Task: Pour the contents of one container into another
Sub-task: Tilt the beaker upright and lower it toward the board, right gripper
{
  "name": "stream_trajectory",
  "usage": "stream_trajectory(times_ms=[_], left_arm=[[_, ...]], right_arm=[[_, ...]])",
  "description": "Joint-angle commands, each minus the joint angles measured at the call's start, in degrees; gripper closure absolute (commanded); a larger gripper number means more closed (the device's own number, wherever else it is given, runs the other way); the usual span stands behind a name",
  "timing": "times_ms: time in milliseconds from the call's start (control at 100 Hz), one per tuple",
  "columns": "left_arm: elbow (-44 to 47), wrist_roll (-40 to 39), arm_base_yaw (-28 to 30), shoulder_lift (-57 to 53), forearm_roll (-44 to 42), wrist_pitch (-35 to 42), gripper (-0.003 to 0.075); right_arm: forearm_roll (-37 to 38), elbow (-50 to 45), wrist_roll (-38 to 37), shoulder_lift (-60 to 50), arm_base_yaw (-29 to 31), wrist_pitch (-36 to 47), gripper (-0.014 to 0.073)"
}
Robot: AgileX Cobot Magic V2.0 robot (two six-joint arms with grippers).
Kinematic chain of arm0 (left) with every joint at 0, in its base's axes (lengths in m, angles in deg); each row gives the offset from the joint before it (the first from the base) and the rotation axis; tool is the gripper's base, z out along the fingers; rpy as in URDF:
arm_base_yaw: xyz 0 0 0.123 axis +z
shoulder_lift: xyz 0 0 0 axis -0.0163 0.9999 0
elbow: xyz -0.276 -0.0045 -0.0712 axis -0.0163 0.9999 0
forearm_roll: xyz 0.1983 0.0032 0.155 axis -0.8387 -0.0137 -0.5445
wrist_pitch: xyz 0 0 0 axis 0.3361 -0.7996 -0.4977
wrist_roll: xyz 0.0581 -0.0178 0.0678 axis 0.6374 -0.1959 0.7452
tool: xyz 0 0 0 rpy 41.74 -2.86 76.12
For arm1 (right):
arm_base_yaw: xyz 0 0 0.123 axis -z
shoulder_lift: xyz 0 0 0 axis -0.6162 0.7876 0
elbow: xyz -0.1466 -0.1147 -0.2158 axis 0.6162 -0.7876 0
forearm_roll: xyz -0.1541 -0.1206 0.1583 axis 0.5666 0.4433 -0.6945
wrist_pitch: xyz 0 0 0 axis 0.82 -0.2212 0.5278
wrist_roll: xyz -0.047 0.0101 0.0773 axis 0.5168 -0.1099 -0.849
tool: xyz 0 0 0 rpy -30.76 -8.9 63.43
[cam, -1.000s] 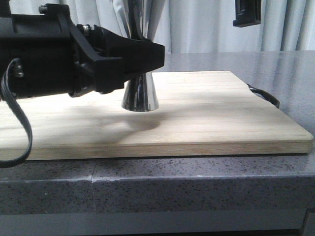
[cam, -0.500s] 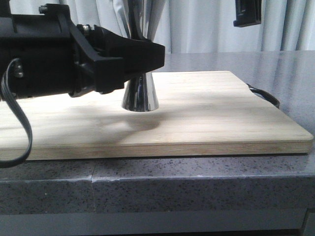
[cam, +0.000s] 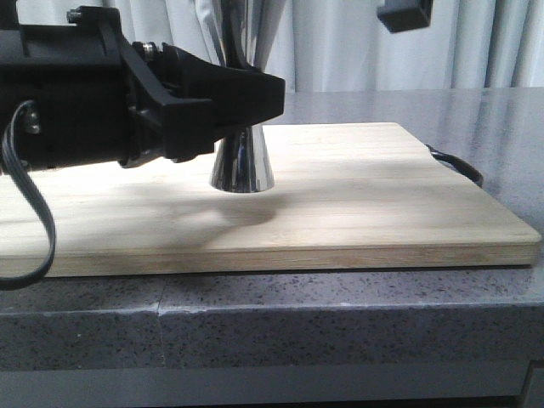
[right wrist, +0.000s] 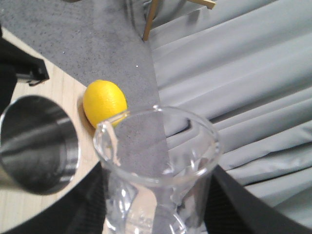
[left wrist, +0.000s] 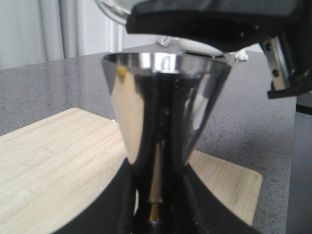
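Observation:
The steel hourglass jigger (cam: 242,166) is held upright above the wooden cutting board (cam: 382,195). My left gripper (cam: 259,93) is shut on its narrow waist; in the left wrist view the black fingers (left wrist: 122,204) hug the waist below the wide upper cup (left wrist: 165,97). The clear glass beaker (right wrist: 156,161) is held up in the air, my right gripper (right wrist: 156,207) shut on its sides. Its lip (right wrist: 105,129) is turned toward the jigger's open mouth (right wrist: 39,144), close beside it. In the front view only a bit of the right gripper (cam: 405,14) shows at the top.
A yellow lemon (right wrist: 105,105) lies at the board's far edge behind the jigger. The board has a dark strap handle (cam: 459,166) on its right side and rests on a grey speckled counter (cam: 340,314). Curtains hang behind.
The right gripper's visible part in the front view has shifted left and tilted. The left gripper and jigger have stayed still.

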Motion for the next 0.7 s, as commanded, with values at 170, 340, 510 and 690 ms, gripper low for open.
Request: stream_trajectory(times_ms=[170, 340, 510, 690], left_arm=[[-1.3, 0.1, -0.4, -2.3, 1.4, 6.2, 0.074], [-1.3, 0.1, -0.4, -2.3, 1.4, 6.2, 0.074], [-1.3, 0.1, -0.4, -2.3, 1.5, 6.3, 0.074], [-1.3, 0.1, -0.4, -2.3, 1.5, 6.3, 0.074]], right_arm=[[-19.3, 2.2, -2.8, -1.7, 1.4, 1.8, 0.0306], [-30.9, 2.2, -2.8, -1.6, 3.9, 2.1, 0.0306], [-42.2, 2.2, -3.5, 0.7, 5.7, 5.3, 0.0306], [-45.5, 2.2, -7.9, 5.8, 5.9, 10.5, 0.0306]])
